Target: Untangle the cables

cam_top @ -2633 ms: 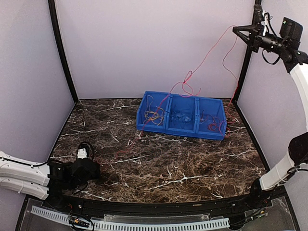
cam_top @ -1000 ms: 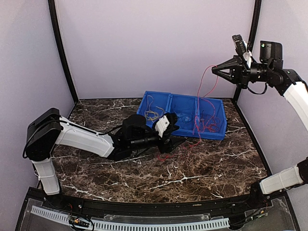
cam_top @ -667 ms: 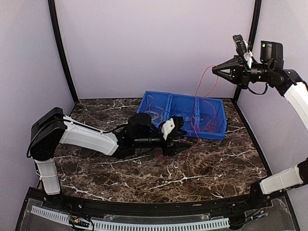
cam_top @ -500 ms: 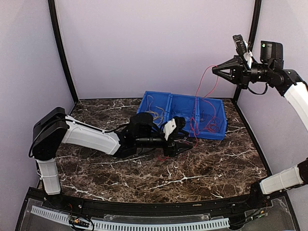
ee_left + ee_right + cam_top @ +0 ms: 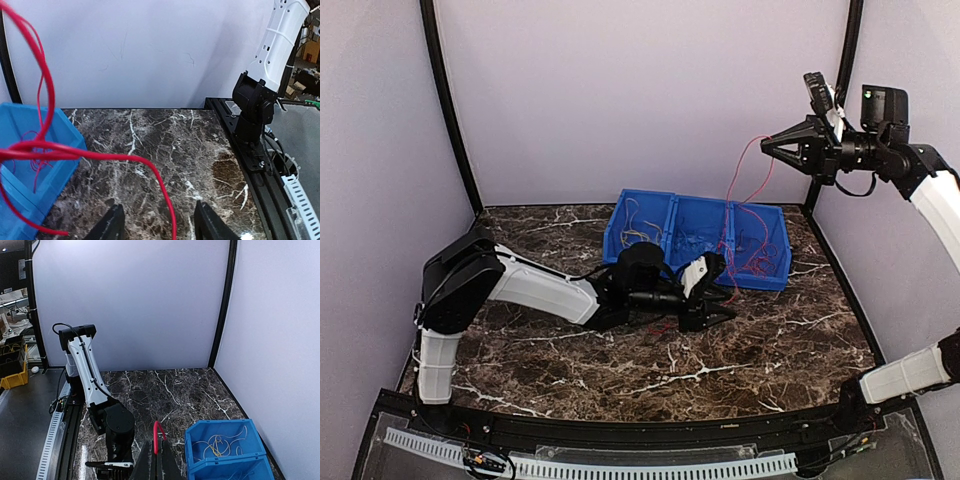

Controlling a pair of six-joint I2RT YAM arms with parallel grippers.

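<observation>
Pulling one red cable clear of the rest was judged to be the step in hand. Its upper end was pinched between the pressed-together fingers of the right gripper, which was held high on an arm stretched out level, with the blue bin well below it. From that pinch the cable was seen hanging down past the bin and on to the left gripper. That gripper was carried low over the table, on an arm reached far forward and nearly flat, with the bin just behind it. Its fingers were spread, and a loop of the red cable was seen running down between them, not yet clamped. The yellow cables were seen lying in the bin's end compartment, behind that hand and to its left. Next, a closing of the left fingers on the loop was judged to be called for, then a pull away from the right hand so the strand could be drawn out straight. Whether it was snagged in the bin could not be told.
</observation>
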